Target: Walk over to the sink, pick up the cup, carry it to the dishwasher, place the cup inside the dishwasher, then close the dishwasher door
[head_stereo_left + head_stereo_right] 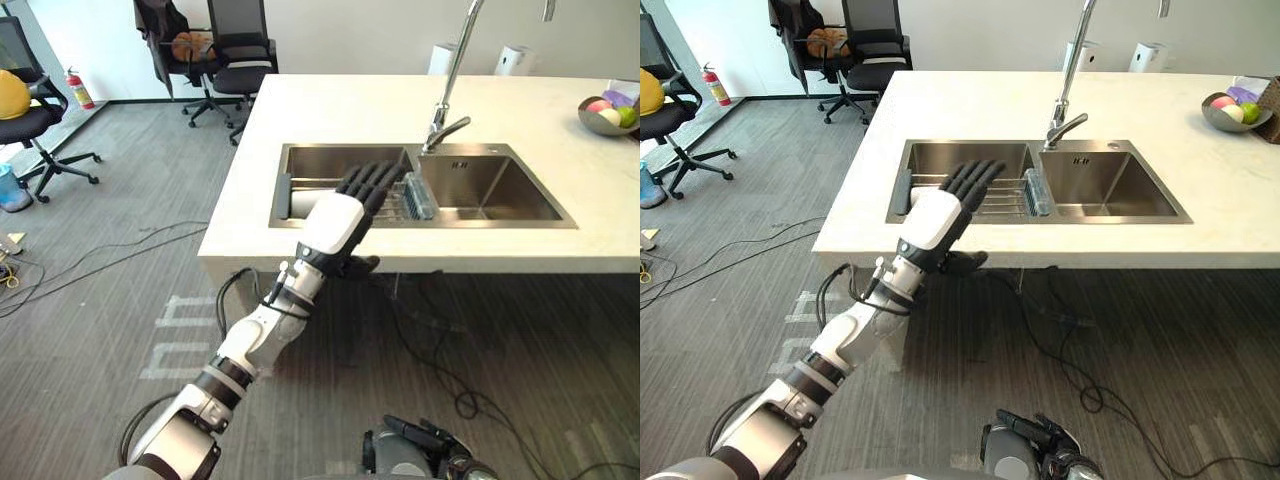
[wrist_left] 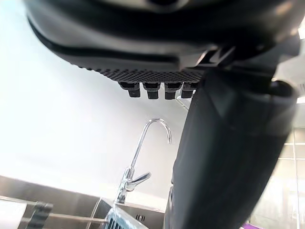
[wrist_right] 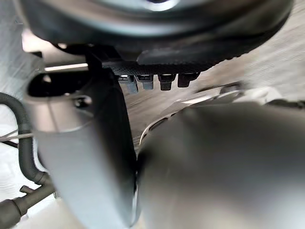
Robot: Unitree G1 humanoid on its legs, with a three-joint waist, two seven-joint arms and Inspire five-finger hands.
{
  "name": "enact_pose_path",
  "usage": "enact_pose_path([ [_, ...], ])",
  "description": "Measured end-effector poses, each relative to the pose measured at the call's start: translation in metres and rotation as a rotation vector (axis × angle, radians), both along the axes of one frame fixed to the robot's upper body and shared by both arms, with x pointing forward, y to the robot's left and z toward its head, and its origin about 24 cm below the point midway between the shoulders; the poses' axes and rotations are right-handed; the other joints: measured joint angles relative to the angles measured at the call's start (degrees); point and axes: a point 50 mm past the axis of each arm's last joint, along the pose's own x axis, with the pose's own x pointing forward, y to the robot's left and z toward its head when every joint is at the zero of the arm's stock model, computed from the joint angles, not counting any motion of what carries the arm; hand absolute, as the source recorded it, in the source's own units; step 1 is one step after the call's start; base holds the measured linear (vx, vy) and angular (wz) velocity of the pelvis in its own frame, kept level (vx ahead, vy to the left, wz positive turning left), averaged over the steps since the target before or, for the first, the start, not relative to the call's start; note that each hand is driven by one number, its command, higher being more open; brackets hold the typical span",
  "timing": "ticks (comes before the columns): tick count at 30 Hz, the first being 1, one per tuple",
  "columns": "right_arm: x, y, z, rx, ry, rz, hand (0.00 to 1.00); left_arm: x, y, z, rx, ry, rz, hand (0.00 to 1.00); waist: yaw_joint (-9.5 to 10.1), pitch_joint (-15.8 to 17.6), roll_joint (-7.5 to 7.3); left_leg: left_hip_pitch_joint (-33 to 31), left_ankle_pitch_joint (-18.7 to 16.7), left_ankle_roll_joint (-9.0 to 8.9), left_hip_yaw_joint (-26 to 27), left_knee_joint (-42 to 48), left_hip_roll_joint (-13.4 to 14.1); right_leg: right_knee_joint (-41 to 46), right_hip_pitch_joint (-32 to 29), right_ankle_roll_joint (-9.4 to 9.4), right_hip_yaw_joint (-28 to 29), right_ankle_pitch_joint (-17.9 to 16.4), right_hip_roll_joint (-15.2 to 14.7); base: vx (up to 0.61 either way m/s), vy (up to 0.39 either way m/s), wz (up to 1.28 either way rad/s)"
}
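1. A grey carpeted floor [image 1: 100,300] and office chairs [image 1: 235,60] surround a smooth pale worktop [image 1: 330,110] with a brushed-steel sink [image 1: 490,180] of 2 basins.
2. The left robot hand [image 1: 365,190] hovers over the left basin, fingers straight, holding nothing; the right robot hand [image 1: 1035,445] hangs low, relaxed, empty.
3. The white cup [image 1: 300,203] seems to lie on the wire rack [image 1: 1005,200]; being round and slick, it wants fingers wrapped low round its body.

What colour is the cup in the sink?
White; the left eye view shows the cup best.

Left hand [image 1: 335,225], fingers [image 1: 372,182] straight, hovers over sink [image 1: 500,195].
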Motion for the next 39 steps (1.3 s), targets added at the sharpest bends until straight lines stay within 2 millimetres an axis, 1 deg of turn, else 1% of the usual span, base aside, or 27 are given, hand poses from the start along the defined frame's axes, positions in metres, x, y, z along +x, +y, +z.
enact_pose_path([
  [1, 0.001, -0.005, 0.001, -0.024, 0.01, 0.014, 1.0, 0.0, -0.005, -0.001, 0.006, 0.026, -0.003, 1.0, 0.16, -0.8, 1.4, -0.3, 0.3, -0.38, 2.3, 0.1, 1.3, -0.7, 0.7, -0.43, -0.4, -0.4, 1.3, 0.39, -0.23, -0.1],
  [2, 0.001, -0.004, 0.001, -0.02, 0.02, 0.02, 1.0, -0.001, -0.01, -0.002, 0.012, 0.034, -0.008, 1.0, 0.3, -1.0, 1.69, -0.3, 1.0, -0.33, 3.2, -0.8, 1.2, -0.3, 0.9, -0.84, -0.4, -1.3, 1.6, 0.25, -0.154, -0.07],
  [4, 0.0, -0.004, 0.001, -0.01, 0.034, 0.027, 1.0, -0.002, -0.017, -0.006, 0.018, 0.057, -0.01, 1.0, 0.13, -0.8, 1.67, -0.1, 3.0, -0.51, 6.6, -2.7, 1.2, 2.1, 1.7, -1.42, -0.7, -4.3, 2.1, 0.17, -0.148, 0.0],
  [5, -0.002, -0.004, 0.002, -0.01, 0.034, 0.025, 1.0, -0.003, -0.02, -0.007, 0.029, 0.06, -0.018, 1.0, 0.06, -0.8, 1.62, 0.7, 2.9, -0.76, 6.7, -3.1, 1.4, 4.0, 1.7, -1.39, -0.8, -6.0, 2.1, 0.1, -0.109, 0.07],
  [7, -0.002, -0.005, 0.004, -0.011, 0.016, 0.027, 1.0, -0.001, -0.022, -0.003, 0.043, 0.057, -0.026, 1.0, 0.1, -1.0, 1.85, 0.9, 2.3, -1.63, 6.5, -3.8, 1.7, 5.7, 0.7, -1.07, -1.1, -7.9, 2.0, 0.05, -0.077, 0.11],
  [9, -0.002, -0.005, 0.004, -0.008, 0.016, 0.028, 1.0, 0.003, -0.018, 0.001, 0.068, 0.053, -0.018, 1.0, 0.22, -1.2, 1.93, 0.9, 0.7, -2.37, 6.0, -4.2, 2.2, 7.3, -0.1, -0.72, -1.3, -9.5, 2.4, 0.02, -0.062, 0.03],
  [11, -0.004, -0.007, 0.004, 0.001, 0.02, 0.036, 1.0, 0.008, -0.007, 0.0, 0.099, 0.084, 0.004, 1.0, 0.34, -2.8, 2.54, 0.9, -0.2, -1.56, 6.2, -4.6, 3.3, 8.0, -0.8, -0.68, -1.2, -11.0, 3.7, 0.08, -0.063, -0.06],
  [12, -0.008, -0.009, 0.003, 0.005, 0.033, 0.043, 1.0, 0.011, -0.001, -0.003, 0.113, 0.111, 0.022, 1.0, 0.46, -4.2, 3.55, 1.3, 0.2, -0.18, 6.0, -4.6, 3.8, 6.9, -0.4, -0.95, -1.2, -11.7, 5.3, 0.17, -0.055, -0.09],
  [13, -0.008, -0.009, 0.002, 0.005, 0.043, 0.054, 1.0, 0.013, 0.004, -0.003, 0.116, 0.119, 0.035, 1.0, 0.83, -4.3, 3.46, 0.4, 0.8, 0.63, 5.4, -2.0, 4.1, 6.3, 0.0, -1.32, -1.0, -12.0, 5.6, 0.24, -0.099, -0.23],
  [14, -0.011, -0.009, 0.001, 0.003, 0.068, 0.073, 1.0, 0.015, 0.011, -0.004, 0.088, 0.158, 0.064, 1.0, 1.55, -4.4, 3.24, -4.3, 1.4, 1.57, 4.0, 8.3, 5.7, 4.4, 1.5, -1.29, -0.4, -11.7, 5.9, 0.18, -0.081, -0.2],
  [15, -0.011, -0.009, 0.001, 0.0, 0.073, 0.087, 1.0, 0.017, 0.016, -0.005, 0.052, 0.193, 0.081, 1.0, 1.69, -4.3, 3.26, -8.2, 2.7, 3.25, 2.6, 17.2, 6.8, 2.7, 3.1, -1.03, -0.5, -11.3, 5.9, 0.3, -0.125, -0.02],
  [16, -0.013, -0.008, 0.0, -0.002, 0.08, 0.098, 1.0, 0.018, 0.021, -0.005, -0.01, 0.236, 0.102, 1.0, 1.63, -4.1, 3.22, -13.3, 7.2, 3.73, 1.3, 28.7, 8.5, 0.8, 6.1, -1.52, -1.1, -11.6, 5.9, 0.21, -0.069, 0.21],
  [17, -0.014, -0.008, 0.0, -0.004, 0.085, 0.11, 1.0, 0.017, 0.024, -0.005, -0.045, 0.257, 0.111, 1.0, 1.64, -3.7, 2.81, -15.6, 8.2, 3.46, 0.8, 34.0, 9.9, -0.2, 7.8, -1.99, -1.5, -11.8, 5.9, 0.35, -0.077, 0.38],
  [18, -0.016, -0.006, -0.001, -0.014, 0.109, 0.141, 1.0, 0.012, 0.027, -0.007, -0.104, 0.288, 0.116, 1.0, 1.73, -3.5, 2.55, -19.6, 7.7, 3.15, 0.9, 41.7, 12.5, -2.6, 12.6, -2.74, -2.8, -11.8, 6.0, 0.25, -0.032, 0.32],
  [19, -0.017, -0.006, -0.002, -0.017, 0.119, 0.147, 1.0, 0.009, 0.028, -0.008, -0.116, 0.294, 0.112, 1.0, 1.87, -3.5, 2.42, -20.6, 7.3, 2.85, 1.5, 41.9, 13.1, -3.8, 14.4, -2.72, -3.3, -11.9, 6.0, 0.37, -0.035, 0.33],
  [20, -0.019, -0.006, -0.003, -0.021, 0.131, 0.156, 1.0, 0.004, 0.028, -0.008, -0.124, 0.294, 0.099, 1.0, 2.58, -3.7, 2.19, -21.9, 6.3, 3.23, 3.2, 38.4, 13.0, -6.2, 17.4, -2.48, -3.6, -11.7, 5.6, 0.37, 0.042, 0.15],
  [21, -0.018, -0.006, -0.003, -0.02, 0.132, 0.156, 1.0, 0.002, 0.026, -0.003, -0.124, 0.28, 0.082, 1.0, 3.58, -3.7, 2.0, -22.3, 6.2, 3.18, 5.6, 30.8, 11.8, -7.8, 19.2, -2.02, -3.5, -11.5, 4.7, 0.31, 0.045, 0.13],
  [22, -0.018, -0.005, -0.003, -0.017, 0.133, 0.155, 1.0, 0.001, 0.026, -0.001, -0.119, 0.271, 0.076, 1.0, 3.68, -3.7, 1.92, -22.4, 6.3, 3.03, 6.3, 25.9, 10.4, -8.2, 19.7, -1.69, -3.6, -11.3, 4.2, 0.36, 0.145, 0.08],
  [23, -0.016, -0.006, -0.004, -0.013, 0.14, 0.151, 1.0, 0.0, 0.026, 0.004, -0.111, 0.257, 0.063, 1.0, 3.64, -3.8, 2.01, -22.1, 7.5, 2.37, 6.6, 13.9, 6.6, -8.2, 20.0, -0.88, -3.3, -11.2, 3.0, 0.26, 0.18, 0.06],
  [24, -0.012, -0.009, -0.004, -0.012, 0.14, 0.15, 1.0, 0.0, 0.025, 0.008, -0.1, 0.253, 0.05, 1.0, 3.59, -4.1, 2.82, -21.6, 15.5, 1.76, 6.3, 3.2, 3.7, -7.9, 19.5, 0.36, -2.1, -11.4, 2.8, 0.31, 0.203, -0.05],
  [25, -0.01, -0.006, -0.005, -0.009, 0.14, 0.147, 1.0, 0.001, 0.027, 0.008, -0.084, 0.256, 0.053, 1.0, 3.55, -4.1, 2.21, -20.3, 15.9, 2.02, 7.1, 1.9, 2.7, -7.9, 19.5, 1.04, -1.0, -11.7, 2.2, 0.21, 0.164, -0.1],
  [26, -0.006, -0.001, -0.006, 0.0, 0.131, 0.15, 1.0, 0.003, 0.033, 0.007, -0.047, 0.274, 0.066, 1.0, 2.98, -4.1, 1.27, -18.1, 17.4, 2.46, 7.6, -2.6, 0.7, -8.3, 19.3, 1.39, 1.5, -11.3, 1.4, 0.14, 0.115, -0.07],
  [28, -0.005, 0.005, -0.007, 0.014, 0.118, 0.149, 1.0, 0.005, 0.042, 0.002, 0.018, 0.312, 0.088, 1.0, 2.22, -4.6, 0.17, -15.6, 20.3, 2.86, 8.1, -9.6, -1.7, -10.2, 19.4, 1.48, 4.1, -11.3, 0.4, 0.14, 0.141, 0.06],
  [29, -0.004, 0.007, -0.007, 0.018, 0.112, 0.15, 1.0, 0.013, 0.057, -0.007, 0.123, 0.41, 0.105, 1.0, 1.44, -4.6, 0.15, -14.8, 22.4, 2.95, 8.1, -14.2, -3.2, -12.3, 19.5, 2.95, 4.7, -11.1, 0.0, 0.14, 0.091, 0.1],
  [33, -0.003, 0.009, -0.007, 0.034, 0.114, 0.156, 1.0, 0.013, 0.074, -0.021, 0.27, 0.657, 0.0, 1.0, 0.5, -4.1, 0.63, -14.0, 23.4, 2.16, 7.5, -15.3, -2.4, -13.0, 20.3, 3.03, 4.4, -11.0, 1.4, 0.03, -0.051, 0.04],
  [36, -0.001, 0.005, -0.006, 0.034, 0.118, 0.158, 1.0, 0.011, 0.075, -0.015, 0.288, 0.738, -0.098, 1.0, 0.37, -3.8, 1.22, -13.9, 23.5, 2.04, 7.4, -15.6, -2.0, -13.3, 20.4, 2.83, 4.6, -10.8, 1.7, -0.03, -0.042, -0.04],
  [39, -0.003, 0.004, -0.006, 0.031, 0.125, 0.157, 1.0, 0.012, 0.079, -0.007, 0.318, 0.747, -0.132, 1.0, 0.11, -3.7, 1.34, -13.8, 23.5, 2.11, 7.3, -15.7, -2.2, -13.5, 20.4, 2.66, 4.7, -10.7, 1.6, -0.06, 0.01, -0.04],
])
